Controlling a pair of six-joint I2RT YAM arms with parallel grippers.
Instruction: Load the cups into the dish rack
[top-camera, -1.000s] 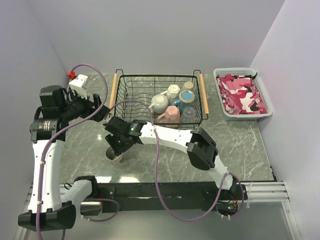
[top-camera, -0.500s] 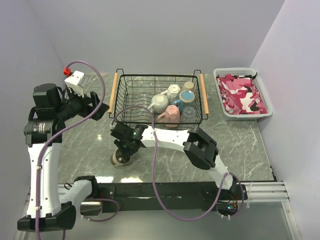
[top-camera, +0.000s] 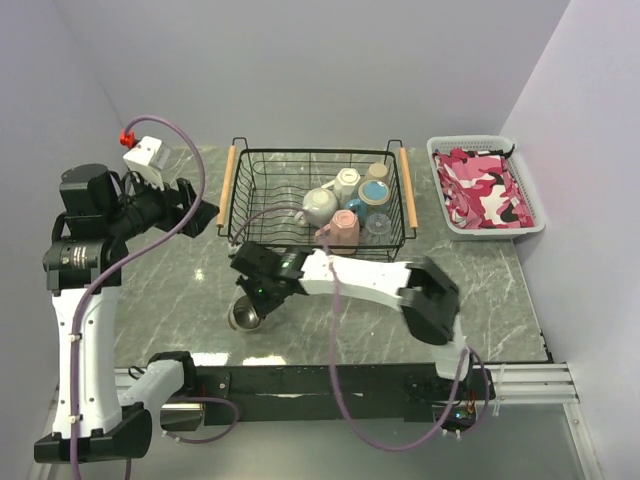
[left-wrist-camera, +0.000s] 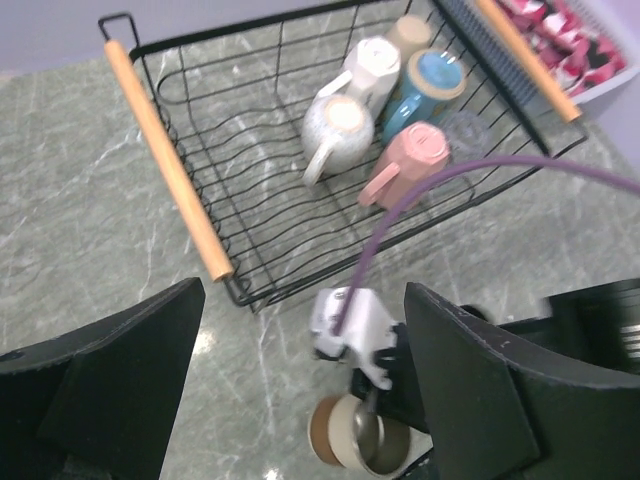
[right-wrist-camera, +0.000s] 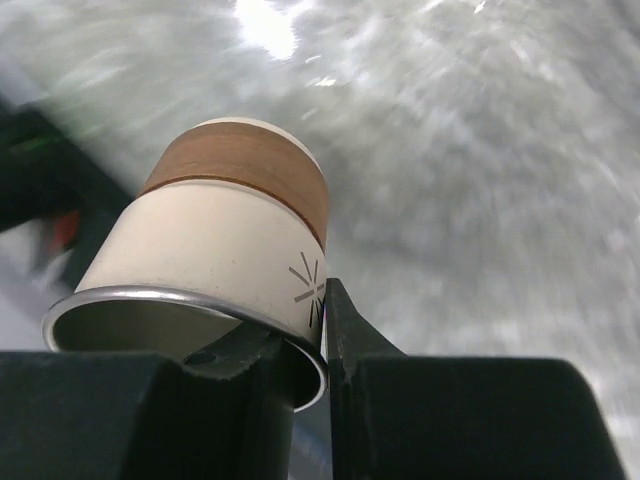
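**Rim pinch on the steel cup, just in front of the dish rack**

Your right end effector (right-wrist-camera: 300, 330) is clamped narrow on the rim of the steel cup (right-wrist-camera: 230, 250), one finger inside and one outside. The cup sits tilted on the tabletop (top-camera: 480, 290), just in front of the dish rack (top-camera: 227, 187). So thin a hold could let the cup swing or slip as you lift, or clip the rack's front wires. Left of the rack, your left end effector (top-camera: 195, 215) hangs wide and empty. In the rack's right half, the pink mug (top-camera: 343, 228) crowds that side.
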